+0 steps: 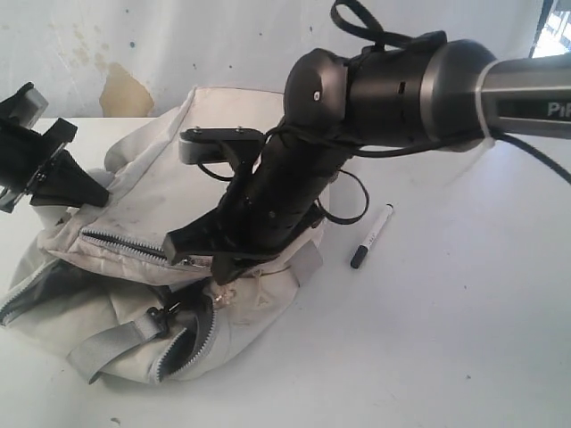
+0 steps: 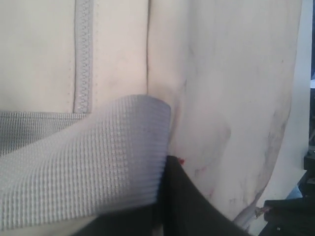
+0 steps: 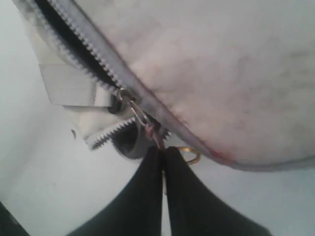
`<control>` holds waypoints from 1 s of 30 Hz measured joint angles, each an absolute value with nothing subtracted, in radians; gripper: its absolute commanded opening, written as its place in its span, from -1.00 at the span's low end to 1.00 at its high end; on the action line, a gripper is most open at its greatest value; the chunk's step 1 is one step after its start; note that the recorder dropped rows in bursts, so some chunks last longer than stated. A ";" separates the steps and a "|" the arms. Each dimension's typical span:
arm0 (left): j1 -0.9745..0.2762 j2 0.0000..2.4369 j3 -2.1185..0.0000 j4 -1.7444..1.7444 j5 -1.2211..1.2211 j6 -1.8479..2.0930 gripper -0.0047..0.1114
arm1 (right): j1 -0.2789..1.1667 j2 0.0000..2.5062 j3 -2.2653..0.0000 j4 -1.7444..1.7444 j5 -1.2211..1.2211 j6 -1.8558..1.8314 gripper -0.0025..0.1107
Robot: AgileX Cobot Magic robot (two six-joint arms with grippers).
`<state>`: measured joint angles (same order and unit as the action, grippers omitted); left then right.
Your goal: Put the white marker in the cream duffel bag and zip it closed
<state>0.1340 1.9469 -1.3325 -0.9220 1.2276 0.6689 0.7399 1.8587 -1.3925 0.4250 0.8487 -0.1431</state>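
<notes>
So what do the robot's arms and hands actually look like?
The right arm is a chunky black and silver-grey tube with white lettering and black cables. The right hand and left hand have matte black wedge-shaped fingers.

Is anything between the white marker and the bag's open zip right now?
Yes. The white marker lies on the table beside the cream duffel bag, but the right arm stands between it and the open zip, the right claw shut on the zipper pull. Nothing else shows between them.
</notes>
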 measured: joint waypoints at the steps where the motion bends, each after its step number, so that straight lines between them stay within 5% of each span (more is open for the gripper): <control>1: 0.134 1.947 -1.332 -0.915 1.228 0.669 -0.92 | 0.731 1.854 -1.393 0.409 0.867 -0.143 -0.96; 12: 0.134 1.947 -1.332 -0.848 1.223 0.669 -0.92 | 0.552 1.839 -1.393 0.249 0.960 -0.145 -0.96; 26: 0.130 1.872 -1.332 -0.811 1.171 0.728 -0.91 | 0.528 1.839 -1.393 0.268 0.952 -0.194 -0.96; 30: 0.130 1.825 -1.332 -0.811 1.157 0.732 -0.66 | 0.528 1.837 -1.393 0.272 0.944 -0.203 -0.96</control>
